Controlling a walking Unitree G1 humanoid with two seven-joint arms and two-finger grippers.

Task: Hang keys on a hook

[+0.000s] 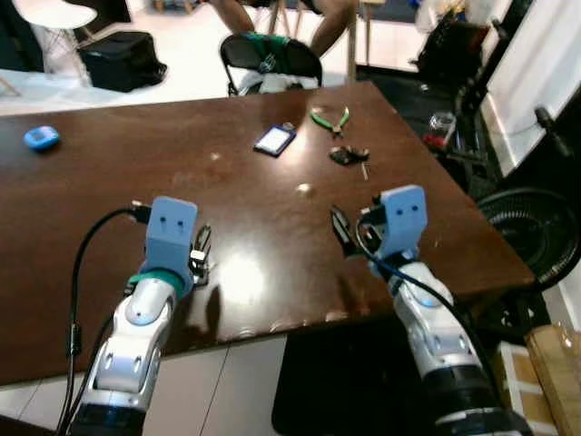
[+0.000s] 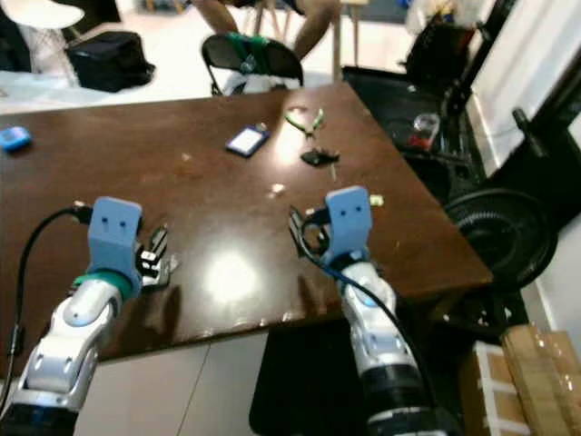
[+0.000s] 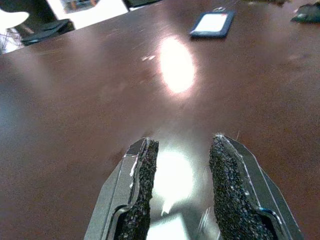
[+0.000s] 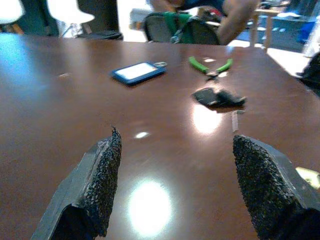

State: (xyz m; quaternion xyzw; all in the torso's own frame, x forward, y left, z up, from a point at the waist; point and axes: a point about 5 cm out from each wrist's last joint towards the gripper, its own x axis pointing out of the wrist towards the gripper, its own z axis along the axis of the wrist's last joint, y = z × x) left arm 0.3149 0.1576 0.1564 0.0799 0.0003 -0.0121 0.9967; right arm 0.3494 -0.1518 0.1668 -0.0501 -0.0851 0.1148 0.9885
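A broad dark brown table (image 1: 109,191) takes up most of the room here, its polished top throwing back bright patches of overhead light. Beyond its far edge stands a black folding chair (image 1: 270,56) with something green draped on it, and a person's bare legs (image 1: 329,25) show behind that. The floor (image 1: 186,64) over there is pale and brightly lit, with a black bag (image 1: 121,58) resting on it and a white chair (image 1: 56,16) nearby. Off the table's right side a black floor fan (image 1: 531,238) sits low, with cardboard boxes (image 1: 545,368) just beside it
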